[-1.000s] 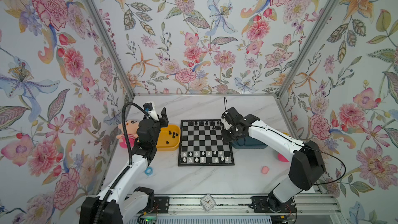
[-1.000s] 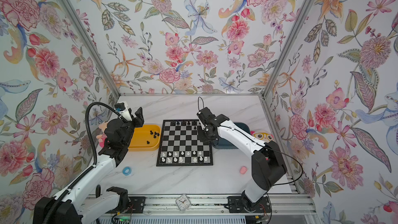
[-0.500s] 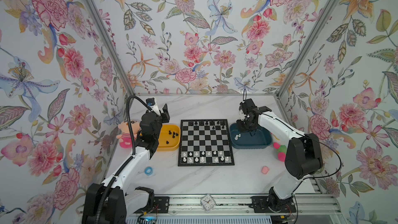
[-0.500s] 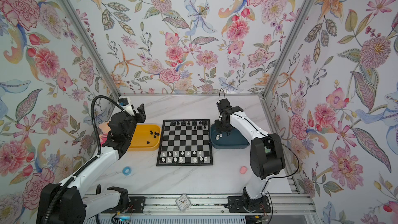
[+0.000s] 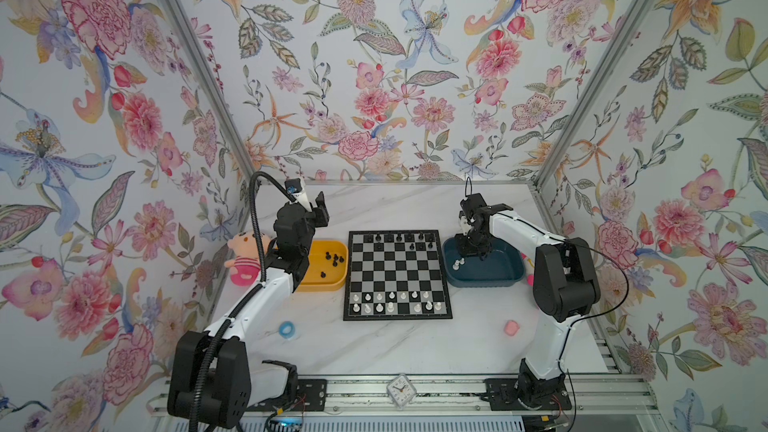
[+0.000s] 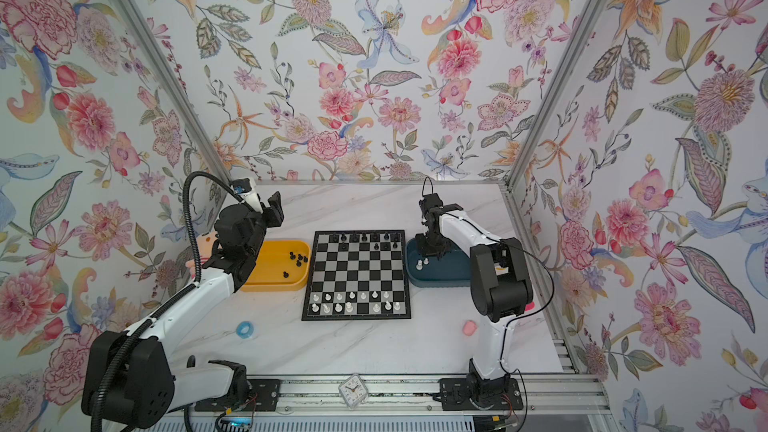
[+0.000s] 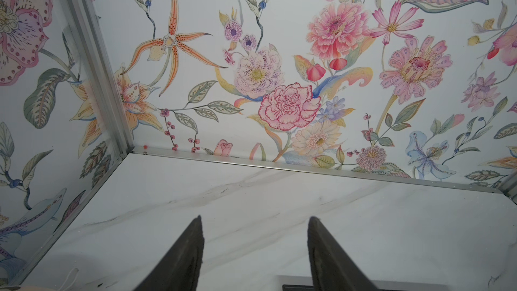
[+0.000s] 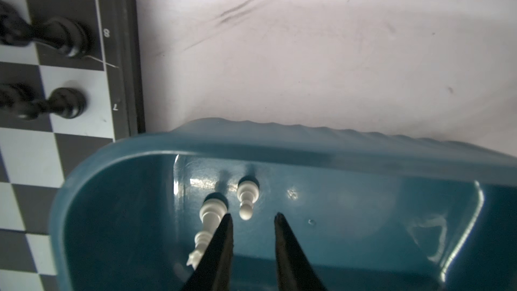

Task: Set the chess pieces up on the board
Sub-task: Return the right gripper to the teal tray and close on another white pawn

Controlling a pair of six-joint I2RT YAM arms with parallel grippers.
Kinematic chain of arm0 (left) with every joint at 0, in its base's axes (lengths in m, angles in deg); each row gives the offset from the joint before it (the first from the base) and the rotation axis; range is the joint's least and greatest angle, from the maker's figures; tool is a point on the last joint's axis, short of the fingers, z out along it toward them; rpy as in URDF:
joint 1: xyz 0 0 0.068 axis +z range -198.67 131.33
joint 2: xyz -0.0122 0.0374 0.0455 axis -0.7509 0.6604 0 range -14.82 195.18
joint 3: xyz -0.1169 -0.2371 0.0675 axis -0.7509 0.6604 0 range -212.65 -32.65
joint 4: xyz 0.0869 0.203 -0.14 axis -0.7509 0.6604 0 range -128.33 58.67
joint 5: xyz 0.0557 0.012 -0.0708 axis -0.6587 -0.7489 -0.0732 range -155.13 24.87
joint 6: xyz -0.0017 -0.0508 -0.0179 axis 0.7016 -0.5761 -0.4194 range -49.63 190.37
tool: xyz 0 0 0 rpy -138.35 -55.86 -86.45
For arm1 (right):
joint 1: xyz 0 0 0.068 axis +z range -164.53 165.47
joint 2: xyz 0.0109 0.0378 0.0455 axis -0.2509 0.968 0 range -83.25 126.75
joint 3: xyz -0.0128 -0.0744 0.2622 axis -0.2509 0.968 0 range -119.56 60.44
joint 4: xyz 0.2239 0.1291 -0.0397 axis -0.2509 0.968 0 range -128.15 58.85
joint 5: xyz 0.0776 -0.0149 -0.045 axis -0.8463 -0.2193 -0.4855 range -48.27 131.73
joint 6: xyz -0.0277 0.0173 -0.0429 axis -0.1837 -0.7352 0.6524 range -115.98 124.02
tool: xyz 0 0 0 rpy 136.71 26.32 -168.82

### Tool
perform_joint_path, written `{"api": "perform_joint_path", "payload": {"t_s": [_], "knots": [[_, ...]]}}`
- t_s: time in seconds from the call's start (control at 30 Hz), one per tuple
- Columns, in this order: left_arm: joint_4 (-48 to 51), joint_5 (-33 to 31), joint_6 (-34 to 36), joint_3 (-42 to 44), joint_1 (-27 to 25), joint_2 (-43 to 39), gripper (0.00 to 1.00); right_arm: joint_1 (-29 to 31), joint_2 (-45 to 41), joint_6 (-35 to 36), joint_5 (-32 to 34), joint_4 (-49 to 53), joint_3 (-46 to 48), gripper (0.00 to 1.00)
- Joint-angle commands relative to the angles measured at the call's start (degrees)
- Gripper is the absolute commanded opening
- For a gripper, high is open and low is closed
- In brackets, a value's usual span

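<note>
The right hand (image 8: 253, 214), over the far right corner of the board (image 5: 397, 274) a second ago, is now down in the blue tray (image 5: 498, 281), fingers slightly parted and empty, with a white pawn (image 8: 246, 195) just ahead of the gap. The left hand (image 7: 255, 217) stays raised near the yellow tray (image 5: 328, 283), spread and empty; black chess pieces (image 5: 399, 237) stand on the board's far rows, white ones on its near rows. One finger partly covers a taller white piece (image 8: 211, 215), and in both top views the right fingertips cannot be made out.

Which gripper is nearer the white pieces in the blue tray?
Right. The right gripper is down in the dark blue tray, close beside the white pieces; the left gripper is raised by the yellow tray, across the board.
</note>
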Motion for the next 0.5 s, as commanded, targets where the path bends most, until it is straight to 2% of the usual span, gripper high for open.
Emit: {"api": "perform_joint_path", "payload": {"t_s": [0.0,0.47], "knots": [[0.4,-0.7,0.5,-1.6,0.7,0.2,0.6,-0.2,0.4,0.5,-1.0,-0.2,0.1,0.28],[0.4,-0.1,0.1,-1.3,0.7,0.3,0.6,-0.2,1.0,0.1,-1.8,-0.9,2.3,0.23]]}}
